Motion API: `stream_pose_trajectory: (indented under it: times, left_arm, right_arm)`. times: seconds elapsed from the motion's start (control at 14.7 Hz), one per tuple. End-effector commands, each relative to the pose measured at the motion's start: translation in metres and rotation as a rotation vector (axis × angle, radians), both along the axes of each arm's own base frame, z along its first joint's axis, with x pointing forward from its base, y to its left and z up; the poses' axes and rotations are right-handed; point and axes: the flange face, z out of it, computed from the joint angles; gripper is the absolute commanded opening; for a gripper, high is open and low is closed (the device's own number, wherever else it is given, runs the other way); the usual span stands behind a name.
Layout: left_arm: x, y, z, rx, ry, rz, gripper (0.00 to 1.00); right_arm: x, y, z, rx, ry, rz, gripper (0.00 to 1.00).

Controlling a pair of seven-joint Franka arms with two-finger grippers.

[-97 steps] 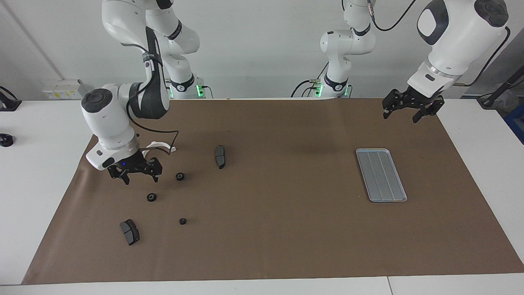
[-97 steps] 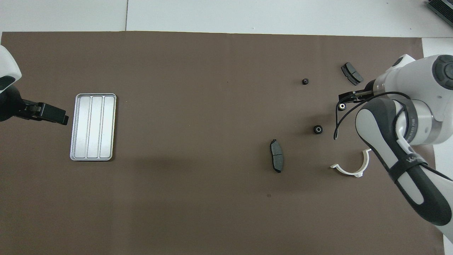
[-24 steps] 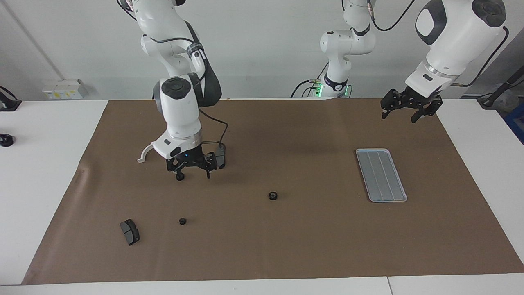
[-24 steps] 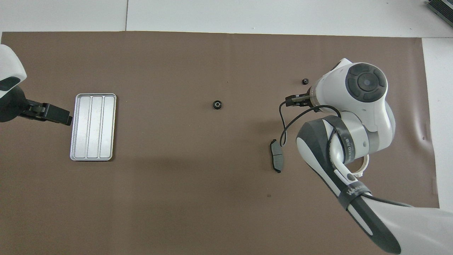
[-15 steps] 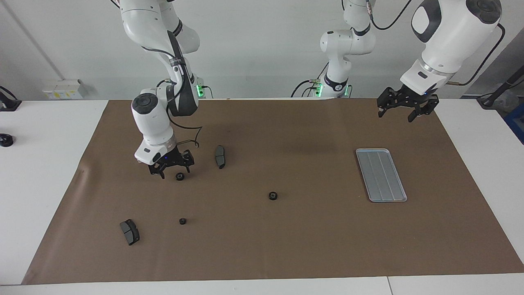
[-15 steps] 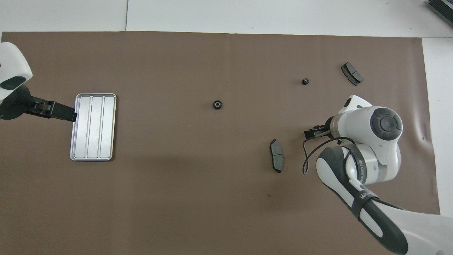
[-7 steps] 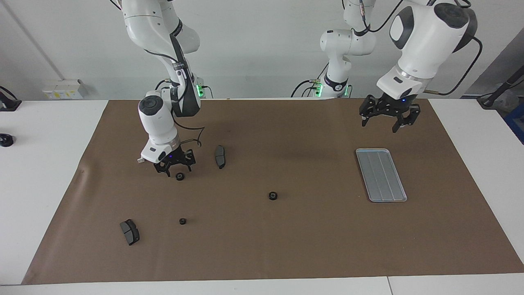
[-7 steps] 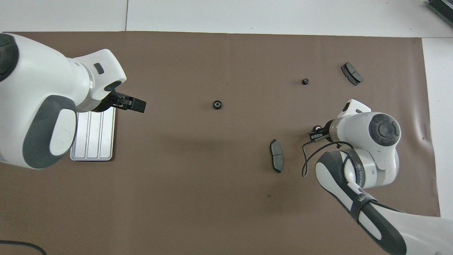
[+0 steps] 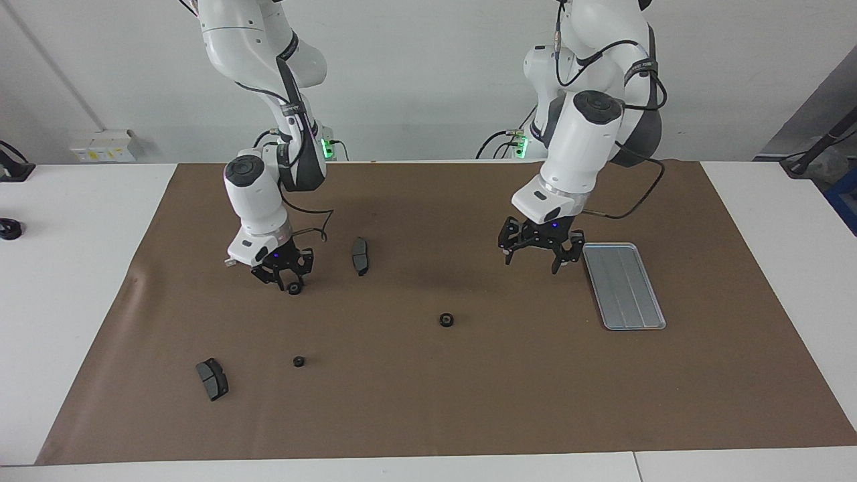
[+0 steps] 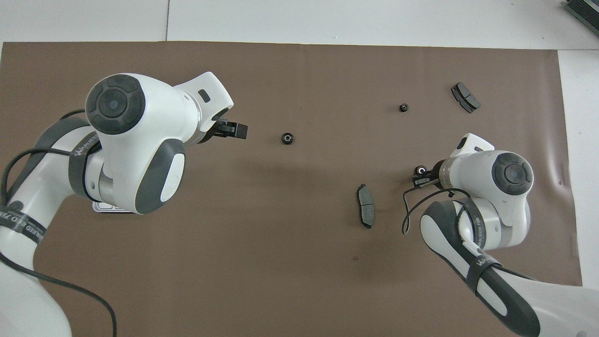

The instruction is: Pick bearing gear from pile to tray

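Three small black round gears lie on the brown mat. One gear (image 9: pixel 293 288) sits right under my right gripper (image 9: pixel 287 283), which is open and low over it; it also shows in the overhead view (image 10: pixel 421 169) at the tip of that gripper (image 10: pixel 420 176). A second gear (image 9: pixel 446 320) lies mid-table, and the smallest gear (image 9: pixel 298 361) lies farther from the robots. My left gripper (image 9: pixel 532 262) is open and empty, raised over the mat beside the silver tray (image 9: pixel 624 285). In the overhead view the left arm covers most of the tray (image 10: pixel 105 208).
One dark brake pad (image 9: pixel 360 256) lies beside the right gripper, toward the middle of the table. The other brake pad (image 9: pixel 212 379) lies far from the robots at the right arm's end. The right arm hides the white bracket except for a tip (image 9: pixel 229 262).
My left arm has swung from the table's left edge to beside the tray, toward mid-table. My right gripper has sunk lower over its gear. One gear went from the pile to mid-table earlier.
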Motion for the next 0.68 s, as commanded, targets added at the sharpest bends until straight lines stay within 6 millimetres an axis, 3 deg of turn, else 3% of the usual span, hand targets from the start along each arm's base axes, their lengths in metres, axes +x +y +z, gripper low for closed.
stream_pose_trajectory:
  times: [0.0, 0.2, 0.48, 0.61]
  left_arm:
    - [0.008, -0.034, -0.035, -0.019, -0.027, 0.056, 1.00]
    - [0.015, -0.078, -0.072, -0.028, -0.005, 0.082, 1.00]
    - [0.020, -0.107, -0.104, -0.070, -0.033, 0.131, 1.00]
    - [0.020, -0.113, -0.106, -0.097, -0.055, 0.138, 1.00]
  right_arm:
    - [-0.010, -0.004, -0.002, 0.011, -0.004, 0.014, 0.48]
    - [-0.010, -0.003, -0.002, 0.011, 0.003, 0.011, 0.48]
    - [-0.014, -0.004, -0.003, 0.007, 0.035, 0.018, 0.48]
    - [-0.014, -0.002, -0.004, 0.007, 0.036, 0.020, 0.48]
